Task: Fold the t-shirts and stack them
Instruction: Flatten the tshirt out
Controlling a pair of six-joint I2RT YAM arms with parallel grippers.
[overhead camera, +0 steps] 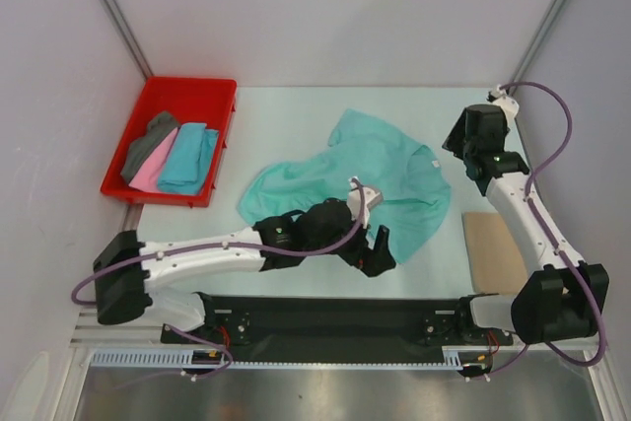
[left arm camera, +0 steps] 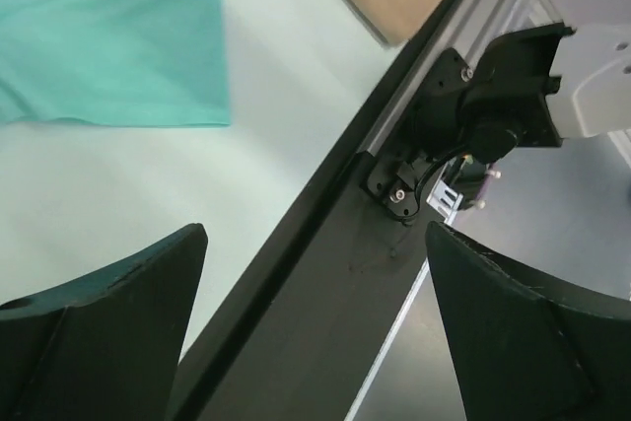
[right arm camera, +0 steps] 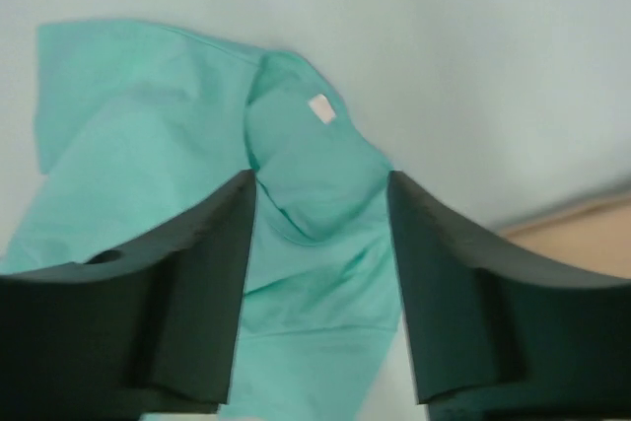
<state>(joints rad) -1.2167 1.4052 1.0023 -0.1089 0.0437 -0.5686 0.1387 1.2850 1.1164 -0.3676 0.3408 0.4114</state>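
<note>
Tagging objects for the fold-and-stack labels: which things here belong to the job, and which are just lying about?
Job:
- mint shirt, spread on the table
- grey shirt, pink shirt and turquoise shirt, all in the red tray
- tan shirt, flat at the table's right side

Just there:
- red tray
- black base rail

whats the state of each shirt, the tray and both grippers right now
mint green t-shirt, unfolded, crumpled on the table
tan t-shirt, folded flat at the table's right edge
red tray, holds three shirts
dark grey t-shirt, folded, in the tray
pink t-shirt, folded, in the tray
turquoise t-shirt, folded, in the tray
left gripper, jaws open, empty
right gripper, jaws open, empty, above the mint shirt's collar
</note>
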